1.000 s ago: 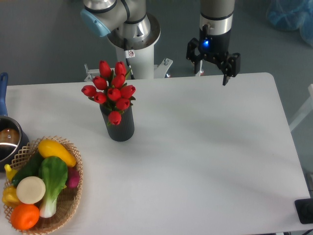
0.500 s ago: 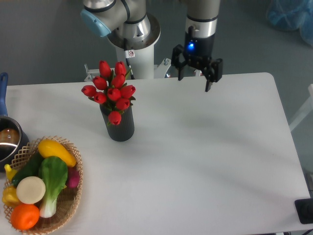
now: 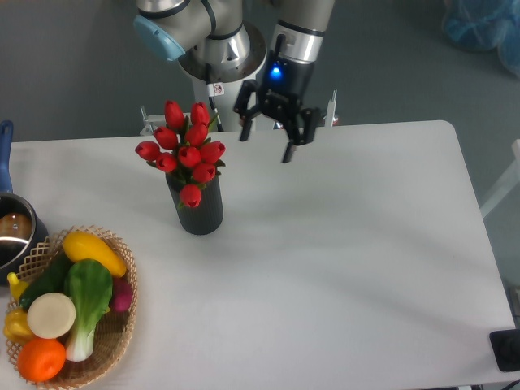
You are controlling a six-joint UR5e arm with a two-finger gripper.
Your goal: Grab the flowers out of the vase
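The flowers (image 3: 186, 150), a bunch of red tulip buds with green leaves, stand in the vase (image 3: 197, 209), a matte black ribbed cylinder on the left half of the white table (image 3: 341, 260). My gripper (image 3: 265, 147) hangs above the table's back edge, to the right of the flowers and a little higher than their tops. Its two black fingers are spread apart and hold nothing. A blue light glows on the wrist above them.
A wicker basket (image 3: 114, 341) of colourful vegetables sits at the front left corner. A metal pot (image 3: 15, 231) with a blue handle is at the left edge. The arm's white base (image 3: 219, 73) stands behind the table. A black object (image 3: 508, 349) lies at the front right.
The gripper has travelled left along the back edge, from the table's right side to just right of the flowers, and has turned a little. Flowers and vase have not moved.
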